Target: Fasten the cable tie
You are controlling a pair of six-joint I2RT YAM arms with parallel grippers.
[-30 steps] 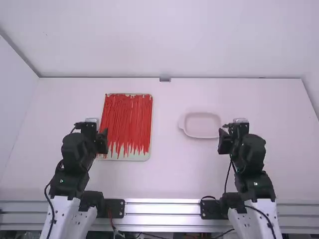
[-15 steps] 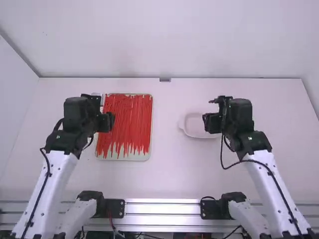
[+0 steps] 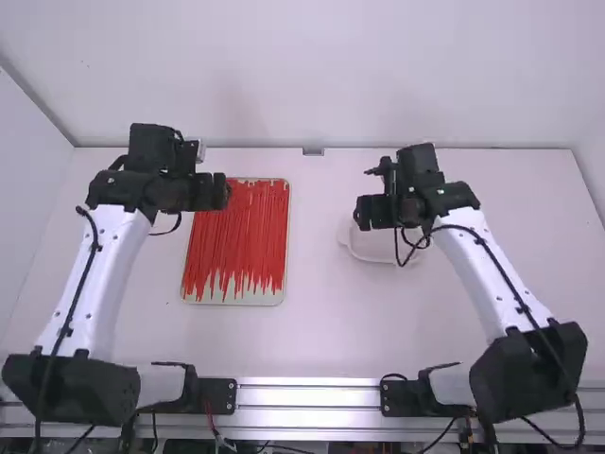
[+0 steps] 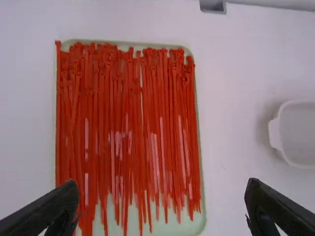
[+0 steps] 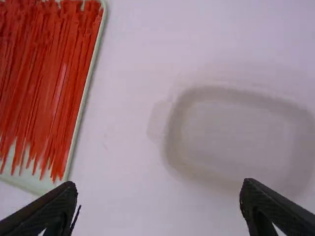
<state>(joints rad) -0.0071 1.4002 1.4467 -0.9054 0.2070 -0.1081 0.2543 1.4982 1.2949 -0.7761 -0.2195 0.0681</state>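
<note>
Both my left jaws and right jaws stand wide open, empty. The red cable ties [image 4: 123,132] lie in their tray [image 4: 196,223] on the desk [image 3: 321,312], straight beneath my left jaws, lengths running away from my bases; my right jaws hang over the white dish [image 5: 236,137].

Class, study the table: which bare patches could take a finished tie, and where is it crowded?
Free: the strip between tie tray and dish, the near band of table before the rail, and right of the dish. Crowded: the tray's far end near the left gripper, the dish's left rim near the right gripper.
</note>
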